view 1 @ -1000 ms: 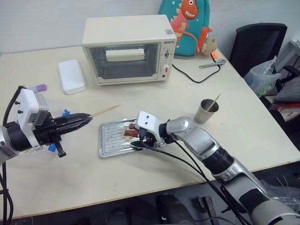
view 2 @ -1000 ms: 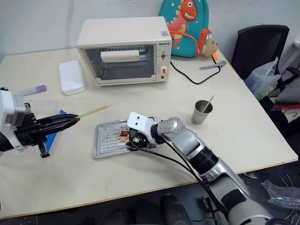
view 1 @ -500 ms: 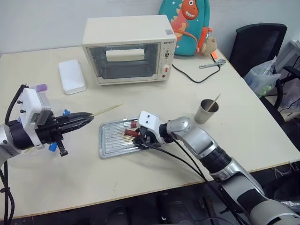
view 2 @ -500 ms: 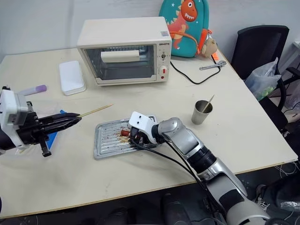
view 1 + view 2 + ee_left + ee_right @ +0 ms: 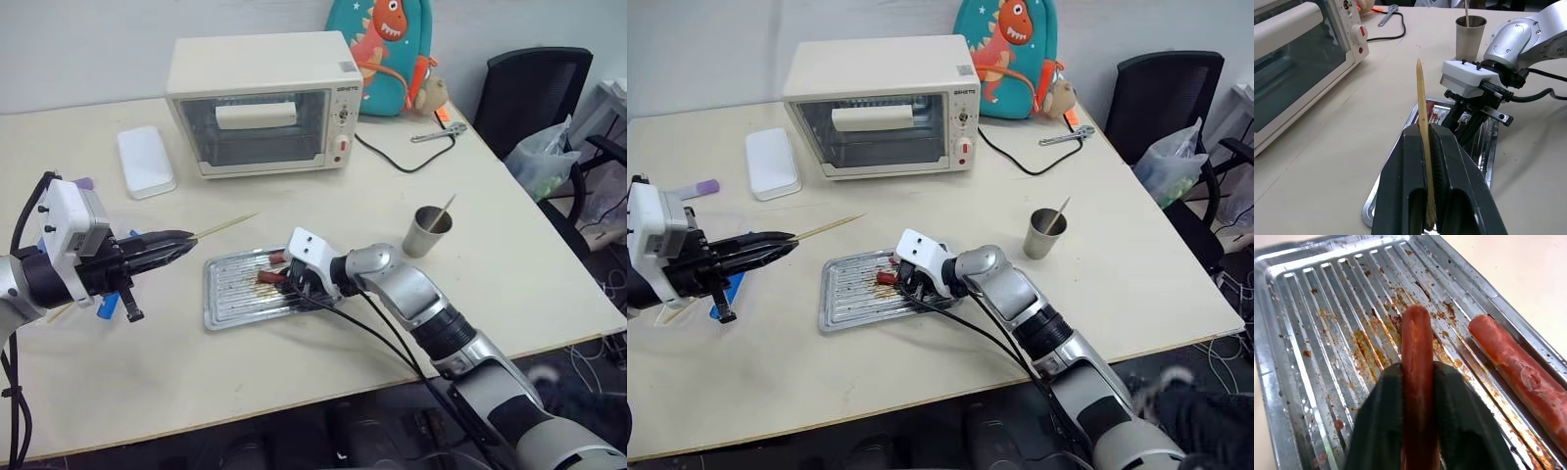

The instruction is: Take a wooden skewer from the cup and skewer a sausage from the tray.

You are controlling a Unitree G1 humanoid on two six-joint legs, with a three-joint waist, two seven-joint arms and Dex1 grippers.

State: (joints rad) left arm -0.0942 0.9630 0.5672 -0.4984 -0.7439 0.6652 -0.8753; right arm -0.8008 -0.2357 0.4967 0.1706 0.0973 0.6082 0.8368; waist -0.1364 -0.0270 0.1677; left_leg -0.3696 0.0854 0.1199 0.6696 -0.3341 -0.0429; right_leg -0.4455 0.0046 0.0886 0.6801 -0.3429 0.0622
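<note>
My left gripper [image 5: 182, 240] is shut on a wooden skewer [image 5: 223, 228], held above the table to the left of the tray, its point aimed toward the tray. In the left wrist view the skewer [image 5: 1421, 107] runs out between the black fingers. My right gripper [image 5: 1418, 376] is shut on a red-brown sausage [image 5: 1417, 333], low over the ridged, grease-stained tray [image 5: 1312, 333]. A second sausage [image 5: 1513, 367] lies by the tray's rim. The tray [image 5: 227, 296] sits near the table's front. The cup [image 5: 427, 232], with another skewer in it, stands to the tray's right.
A cream toaster oven [image 5: 263, 103] stands at the back with a black cable and a wrench [image 5: 436, 132] to its right. A white box [image 5: 145, 160] lies at the back left. A dinosaur backpack [image 5: 382, 49] is at the table's back edge, and a black chair [image 5: 529, 98] is beyond the table.
My right gripper's fingers have closed on the sausage in the tray. Both arms have stayed where they were, and the left still holds the skewer.
</note>
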